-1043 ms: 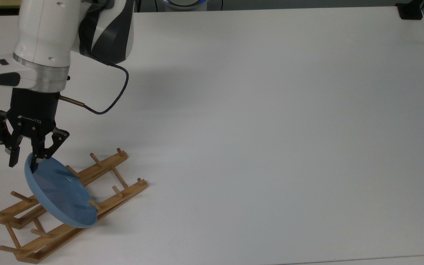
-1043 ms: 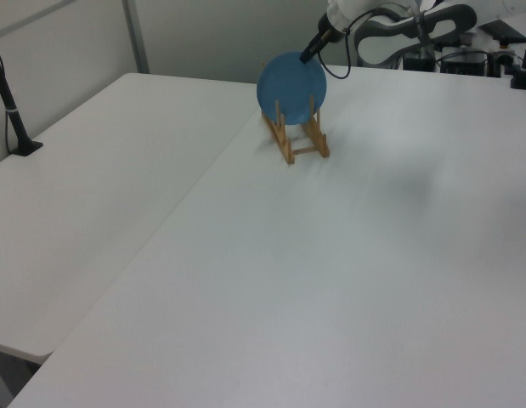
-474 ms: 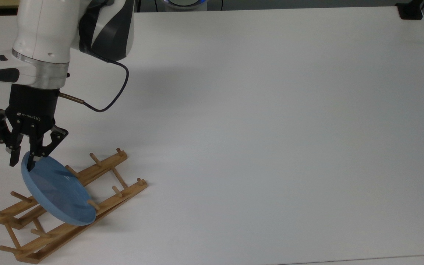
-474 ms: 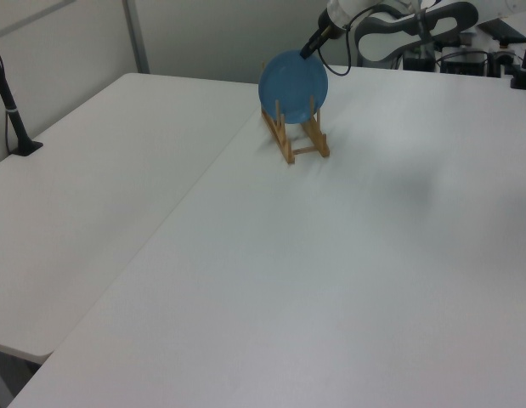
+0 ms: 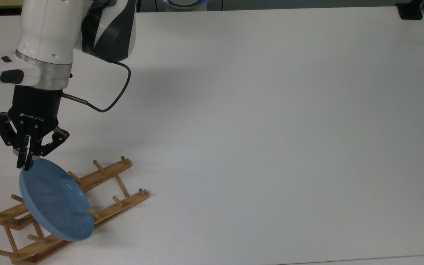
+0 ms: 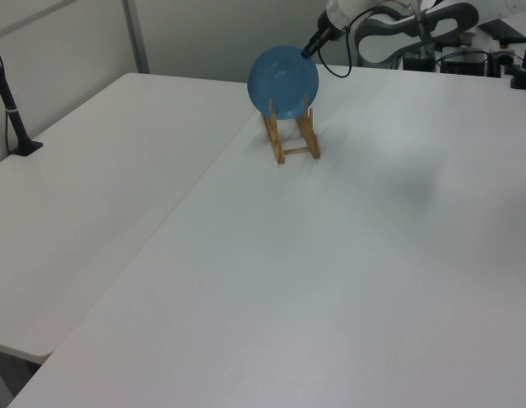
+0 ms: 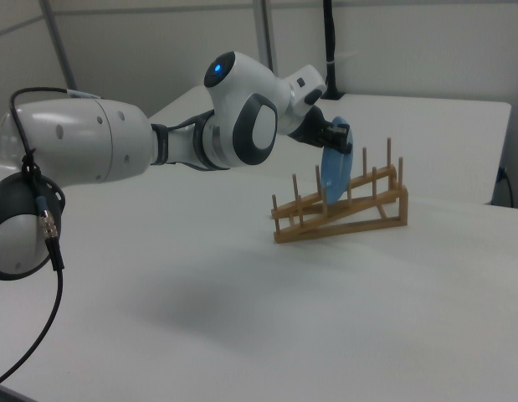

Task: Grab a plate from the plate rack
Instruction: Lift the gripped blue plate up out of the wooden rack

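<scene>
**A:** What does the end effector (image 5: 26, 162) have hold of?

**B:** The rim of the plate (image 5: 55, 200). In the top view its two black fingers are drawn almost together, pinching the upper edge of the light-blue disc, with only the rim's thickness between them.

**A:** And where is the plate from there?

**B:** Directly below the fingertips in the top view, spreading down and toward the top view's right. It stands tilted on edge across the plate rack (image 5: 103, 184), its lower part among the upright pegs (whether the bottom edge touches the rails I cannot tell). In the right view the plate (image 7: 334, 173) hangs just under the end effector (image 7: 339, 142), between dowels of the plate rack (image 7: 346, 209), which slopes up toward the right view's right.

**A:** Any writing?

**B:** White lettering on the black body above the fingers reads "ROBOTIQ", upside down in the top view. Nothing else is legible.

**A:** What surrounds it?

**B:** A white bench (image 5: 271, 129) carries the rack. Above the end effector in the top view come a silver ring and the white arm (image 5: 46, 33), and a dark cable (image 5: 118, 94) loops out from a brass-coloured plug toward the top view's right. In the left view the plate (image 6: 283, 82) faces the camera as a full blue circle over the plate rack (image 6: 290, 136), the end effector (image 6: 310, 49) touching its upper right edge.
</scene>
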Available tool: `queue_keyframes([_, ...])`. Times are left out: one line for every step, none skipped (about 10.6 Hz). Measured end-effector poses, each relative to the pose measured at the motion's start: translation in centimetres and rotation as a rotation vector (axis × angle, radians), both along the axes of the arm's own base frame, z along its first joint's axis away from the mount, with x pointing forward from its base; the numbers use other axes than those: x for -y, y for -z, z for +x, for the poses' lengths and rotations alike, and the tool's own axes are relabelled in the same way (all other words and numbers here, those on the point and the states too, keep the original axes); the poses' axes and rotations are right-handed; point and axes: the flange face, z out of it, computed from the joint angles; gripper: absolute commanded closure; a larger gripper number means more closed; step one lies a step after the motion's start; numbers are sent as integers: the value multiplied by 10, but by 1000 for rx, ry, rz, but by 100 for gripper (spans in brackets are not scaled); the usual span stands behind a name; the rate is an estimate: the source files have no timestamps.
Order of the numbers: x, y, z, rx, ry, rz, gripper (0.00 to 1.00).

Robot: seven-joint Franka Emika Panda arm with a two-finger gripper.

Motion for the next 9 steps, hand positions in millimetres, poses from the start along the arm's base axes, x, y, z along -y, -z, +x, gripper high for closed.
queue_keyframes([1, -2, -1, 1, -2, -6, 100])
queue_keyframes([3, -8, -2, 8, 0, -10, 100])
queue_keyframes([7, -20, -6, 22, 6, -15, 100])
queue_keyframes([12, -34, -10, 36, 15, -20, 100])
queue_keyframes([14, -48, -15, 46, 22, -22, 100])
queue_keyframes([13, -58, -18, 42, 28, -20, 100])
queue_keyframes([11, -63, -21, 20, 40, -6, 100])
queue_keyframes([7, -65, -22, 1, 53, 32, 100])
queue_keyframes([3, -65, -24, -25, 71, 85, 100])
